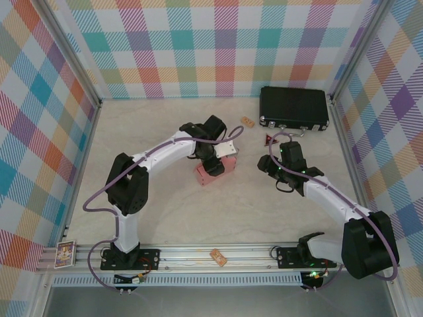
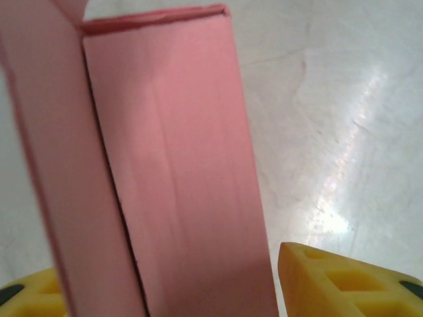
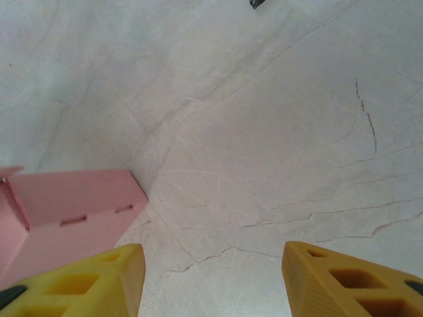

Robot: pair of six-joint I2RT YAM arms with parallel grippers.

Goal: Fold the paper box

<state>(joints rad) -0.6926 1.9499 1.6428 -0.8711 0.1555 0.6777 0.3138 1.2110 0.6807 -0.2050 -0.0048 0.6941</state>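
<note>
One paper box (image 1: 213,170), salmon pink, sits mid-counter right under my left wrist. It's already a box shape rather than a flat sheet. The left wrist view shows two long panels meeting at a crease with a closed end wall at the far side. The right wrist view shows a side panel with two small slots in it. From above, my left hand covers much of the box, but I judge the body is formed and the closing and tucking are left.

My left hand (image 2: 162,264) straddles the box with a yellow finger on each side, still closing and not yet clamped on the box.

My right hand (image 3: 211,247) is apart with nothing between the fingers. It hangs low over bare counter (image 3: 264,132), with the box just beside its left finger.

The black case (image 1: 294,109) is at the back right, well apart.
</note>
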